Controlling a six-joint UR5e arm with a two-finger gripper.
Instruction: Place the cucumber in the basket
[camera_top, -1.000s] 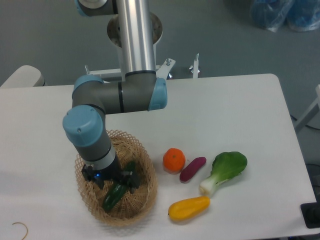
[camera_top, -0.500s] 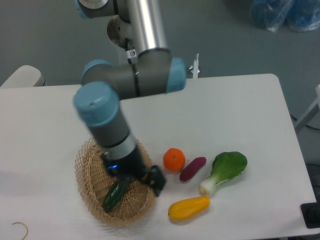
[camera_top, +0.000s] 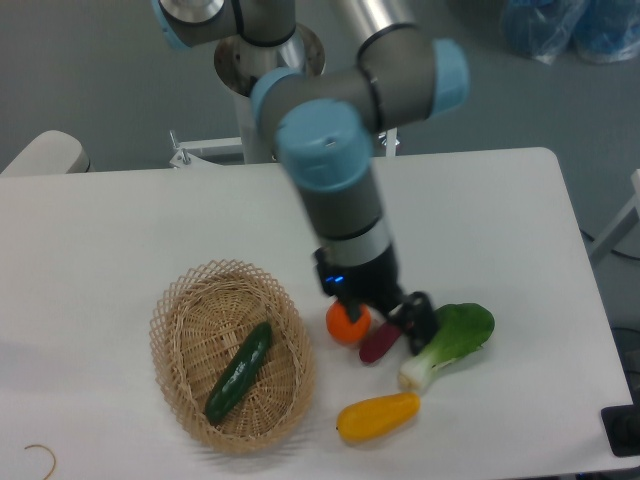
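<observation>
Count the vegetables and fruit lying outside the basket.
4: the orange and purple sweet potato, both partly behind the claw; the bok choy to their right; the yellow squash nearest the front edge.

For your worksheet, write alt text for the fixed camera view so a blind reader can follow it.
A dark green cucumber lies diagonally inside an oval wicker basket on a white table. The robot arm's gripper hangs open and empty to the right, over an orange and purple sweet potato, beside bok choy and yellow squash.
</observation>
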